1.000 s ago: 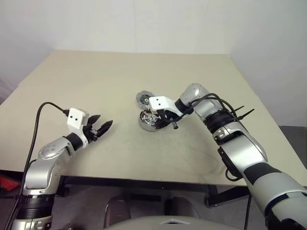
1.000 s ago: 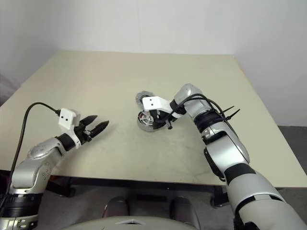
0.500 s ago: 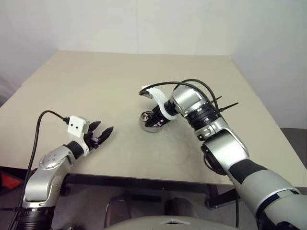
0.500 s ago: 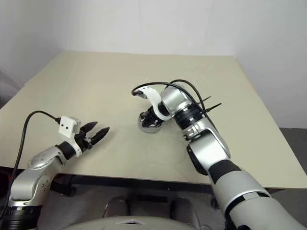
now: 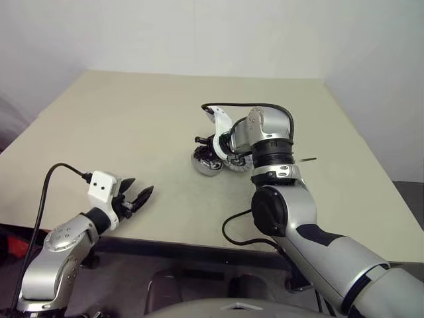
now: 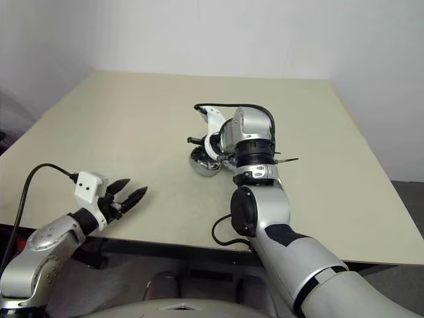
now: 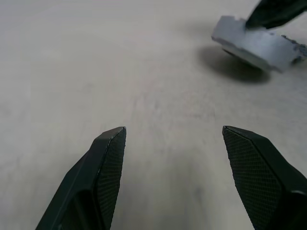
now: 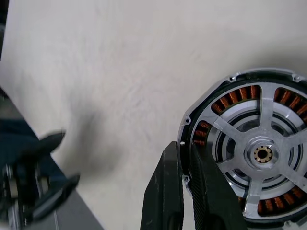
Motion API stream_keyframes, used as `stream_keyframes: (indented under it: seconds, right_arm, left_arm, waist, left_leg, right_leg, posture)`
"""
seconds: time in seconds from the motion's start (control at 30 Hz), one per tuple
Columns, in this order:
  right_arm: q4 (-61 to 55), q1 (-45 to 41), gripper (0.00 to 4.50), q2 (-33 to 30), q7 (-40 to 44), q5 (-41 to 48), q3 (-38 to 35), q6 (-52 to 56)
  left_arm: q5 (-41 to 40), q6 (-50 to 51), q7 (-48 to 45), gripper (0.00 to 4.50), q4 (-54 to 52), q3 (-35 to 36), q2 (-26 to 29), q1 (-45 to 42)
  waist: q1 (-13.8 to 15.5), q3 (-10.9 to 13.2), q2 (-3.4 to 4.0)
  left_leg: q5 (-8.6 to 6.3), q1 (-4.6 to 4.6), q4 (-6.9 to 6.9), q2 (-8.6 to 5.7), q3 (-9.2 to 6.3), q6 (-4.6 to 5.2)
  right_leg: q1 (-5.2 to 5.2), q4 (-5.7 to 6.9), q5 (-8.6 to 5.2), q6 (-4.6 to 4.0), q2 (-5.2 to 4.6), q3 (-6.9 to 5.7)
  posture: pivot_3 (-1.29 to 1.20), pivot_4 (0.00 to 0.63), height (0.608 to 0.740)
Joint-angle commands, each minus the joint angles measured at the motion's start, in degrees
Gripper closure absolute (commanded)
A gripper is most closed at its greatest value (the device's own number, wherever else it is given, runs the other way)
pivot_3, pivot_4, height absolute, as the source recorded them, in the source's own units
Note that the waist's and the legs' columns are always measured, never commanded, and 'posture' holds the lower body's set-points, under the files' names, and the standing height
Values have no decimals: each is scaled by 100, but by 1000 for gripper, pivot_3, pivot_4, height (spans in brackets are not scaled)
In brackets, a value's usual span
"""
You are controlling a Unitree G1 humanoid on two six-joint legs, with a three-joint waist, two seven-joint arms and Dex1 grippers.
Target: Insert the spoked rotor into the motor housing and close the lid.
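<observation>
The motor housing (image 8: 268, 72) shows its copper windings in the right wrist view. The spoked rotor (image 8: 263, 154) lies inside it, hub facing up. My right gripper (image 8: 184, 147) is shut on the housing's rim, one finger outside and one over the windings. In the head views the housing (image 5: 204, 164) sits mid-table under my right hand. From the left wrist view it (image 7: 254, 43) hangs slightly above the table, over its own shadow. My left gripper (image 5: 136, 197) is open and empty near the front left edge, its fingers (image 7: 108, 153) wide apart. The lid is partly hidden behind my right hand, just right of the housing.
The beige table (image 5: 132, 119) is bare around both arms. Its front edge runs just below my left gripper. A white wall stands behind the far edge, and a black cable loops over my right wrist (image 5: 238, 109).
My right wrist has rolled over and the hand has swung left above the housing, still pinching its rim. My left gripper has drawn back toward the front edge, still open.
</observation>
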Motion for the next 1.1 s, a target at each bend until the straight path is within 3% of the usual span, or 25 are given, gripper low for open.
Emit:
stream_keyframes:
  seconds: [0.03, 0.2, 0.4, 0.7, 0.93, 1.1]
  right_arm:
    - [176, -142, 4500, 1178, -985, 236, -199, -434]
    - [429, -73, 4500, 1214, -1483, 801, 39, -788]
    - [686, -186, 2641, 1053, -1992, 1210, 467, -1014]
    - [607, -483, 2641, 854, -2278, 1945, 517, -817]
    - [623, -741, 2641, 786, -2593, 2300, 362, -763]
    - [678, -974, 2641, 615, -2568, 2554, 230, -1199]
  left_arm:
    - [-60, -32, 78, 1104, -356, 185, 36, 28]
    - [-49, -12, 121, 1104, -430, 191, 33, 65]
    - [-13, -47, 111, 1104, -367, 143, 38, 60]
    - [25, -61, 41, 1104, -195, 70, 63, -114]
    - [57, -52, -18, 1104, -47, 12, 88, -321]
    - [52, -70, -39, 1104, -12, -3, 95, -333]
  waist:
    - [1, 3, 5]
    - [-4, 7, 12]
    - [-6, 8, 13]
    - [-23, 2, 3]
    - [-66, 0, 2]
    - [-73, 0, 3]
  left_leg:
    - [0, 19, -9, -4, -2, -1]
    - [1, 32, -13, -18, -16, -2]
    - [1, 23, -13, -32, -37, -2]
    - [4, 1, -13, -32, -45, -5]
    - [18, -95, -15, -22, -45, -28]
    - [10, -98, -20, -22, -45, -26]
  right_leg:
    - [14, 0, -1, 1, -1, 0]
    - [26, -5, -1, 6, -3, 0]
    - [25, -24, 2, 12, -3, -1]
    - [18, -12, 7, 18, 0, 2]
    - [-93, -1, 36, 1, 20, 9]
    - [-100, -2, 25, 3, 20, 10]
  posture:
    - [0, 0, 740]
    - [0, 0, 740]
    - [0, 0, 740]
    - [0, 0, 740]
    - [0, 0, 740]
    - [0, 0, 740]
